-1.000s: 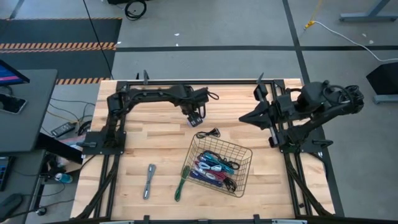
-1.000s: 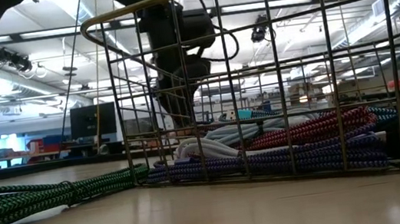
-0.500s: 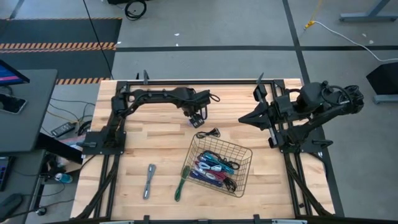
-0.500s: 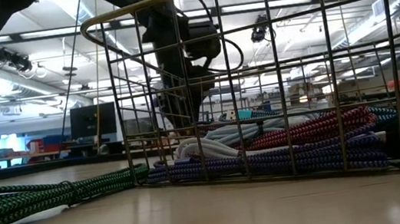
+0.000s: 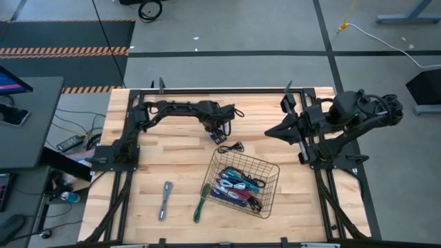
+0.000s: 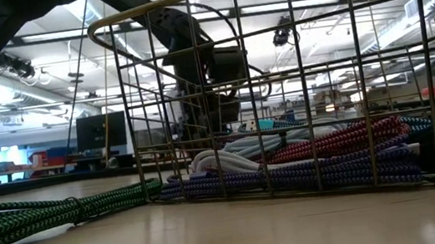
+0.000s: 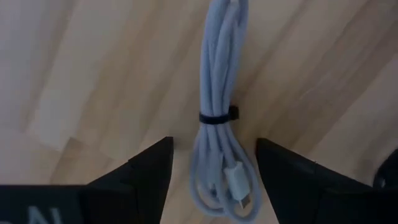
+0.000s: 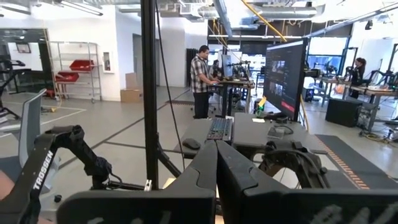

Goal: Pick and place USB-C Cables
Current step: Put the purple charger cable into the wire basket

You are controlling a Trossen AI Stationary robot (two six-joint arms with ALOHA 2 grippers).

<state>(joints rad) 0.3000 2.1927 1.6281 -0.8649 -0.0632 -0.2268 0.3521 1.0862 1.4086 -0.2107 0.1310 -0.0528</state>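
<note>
Left wrist view | pale blue cable [image 7: 219, 149] between spread left jaws | right jaws closed

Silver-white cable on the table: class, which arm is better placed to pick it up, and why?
Left. The left gripper is open with the silver-white cable between its fingers. The right gripper is shut, parked away by the table's right side.

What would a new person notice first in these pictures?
Most striking is the gold wire-mesh basket near the table's middle, filled with bright coiled cables. Just beyond it, the left gripper hangs open over a pale silver-white cable bundle lying on the wood. The right gripper waits shut at the right side.
</note>
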